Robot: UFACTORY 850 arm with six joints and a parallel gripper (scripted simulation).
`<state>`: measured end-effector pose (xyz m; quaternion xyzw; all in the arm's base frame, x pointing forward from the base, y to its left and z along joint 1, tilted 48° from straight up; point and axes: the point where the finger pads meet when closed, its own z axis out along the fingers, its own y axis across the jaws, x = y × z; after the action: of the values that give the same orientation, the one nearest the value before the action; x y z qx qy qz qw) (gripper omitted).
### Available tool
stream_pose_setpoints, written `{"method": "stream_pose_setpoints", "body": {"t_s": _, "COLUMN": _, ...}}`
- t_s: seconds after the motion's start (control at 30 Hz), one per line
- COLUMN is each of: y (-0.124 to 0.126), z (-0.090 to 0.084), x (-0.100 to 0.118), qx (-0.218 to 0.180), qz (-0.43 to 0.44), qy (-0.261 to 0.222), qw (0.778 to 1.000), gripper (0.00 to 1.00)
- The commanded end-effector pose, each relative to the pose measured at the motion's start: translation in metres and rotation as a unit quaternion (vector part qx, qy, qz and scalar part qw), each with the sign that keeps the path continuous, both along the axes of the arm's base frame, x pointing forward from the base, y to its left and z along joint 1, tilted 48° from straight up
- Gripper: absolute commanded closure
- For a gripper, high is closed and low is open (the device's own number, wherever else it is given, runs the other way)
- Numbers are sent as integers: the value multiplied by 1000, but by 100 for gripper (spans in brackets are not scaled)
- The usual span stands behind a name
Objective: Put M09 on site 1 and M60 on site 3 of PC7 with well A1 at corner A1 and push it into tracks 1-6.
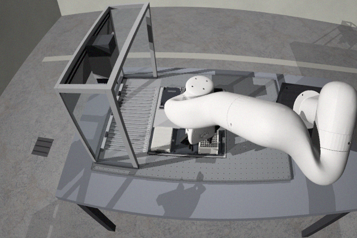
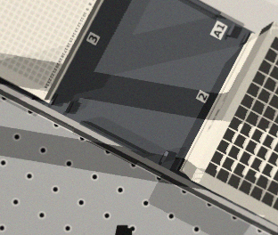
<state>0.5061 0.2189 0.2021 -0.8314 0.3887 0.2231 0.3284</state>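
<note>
- On the table [image 1: 248, 200], just in front of the instrument's loading rails [image 1: 135, 114], lies the plate carrier PC7 [image 1: 187, 153], a long dark tray stretched along the apron; every place below is given relative to this carrier.
- At the carrier's end nearest the rails, site 3 holds a pale, very finely gridded plate, M60 [image 2: 31, 33]; in the wrist view it sits right beside the label "3" [image 2: 94, 38] and inside the carrier's edge.
- In the middle of the carrier, site 2 [image 2: 151, 76] shows only its dark floor, crossed by shadow bands; its label "2" [image 2: 201, 95] and a white "A1" mark [image 2: 219, 31] are readable at its corners.
- At the carrier's other end, site 1 holds a tall pale block with large square wells, M09 [image 2: 258, 133]; its side wall stands just beside the "2" label.
- Along the carrier's outer long edge runs the perforated breadboard [image 2: 49, 178], dotted with holes.
- Above the carrier's middle, the white arm [image 1: 244, 120] reaches across the table, its wrist hiding only part of the carrier in the top view.
- The hand [image 2: 205, 231] hangs over the breadboard just outside the carrier's long edge, turned at an angle to it; only dark fingertips show at the bottom of the wrist view. Its fingers stand apart, somewhat narrower than full spread, with nothing between them.
- Beyond the carrier, partly hidden by the arm, dark nests [image 1: 170, 94] sit in a row; their contents cannot be made out.
</note>
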Motion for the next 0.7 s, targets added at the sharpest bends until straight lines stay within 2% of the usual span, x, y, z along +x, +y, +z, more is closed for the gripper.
{"method": "stream_pose_setpoints", "body": {"t_s": 0.0, "y": -15, "z": -12, "x": -21, "qx": 19, "qz": 61, "qy": -80, "qw": 995, "gripper": 18}}
{"method": "stream_pose_setpoints", "body": {"t_s": 0.23, "y": -33, "z": -27, "x": -47, "qx": 31, "qz": 139, "qy": -164, "qw": 976, "gripper": 18}}
{"method": "stream_pose_setpoints", "body": {"t_s": 0.3, "y": -33, "z": -27, "x": -47, "qx": 31, "qz": 139, "qy": -164, "qw": 976, "gripper": 18}}
{"method": "stream_pose_setpoints", "body": {"t_s": 0.67, "y": -60, "z": -52, "x": -88, "qx": 49, "qz": 258, "qy": -290, "qw": 920, "gripper": 18}}
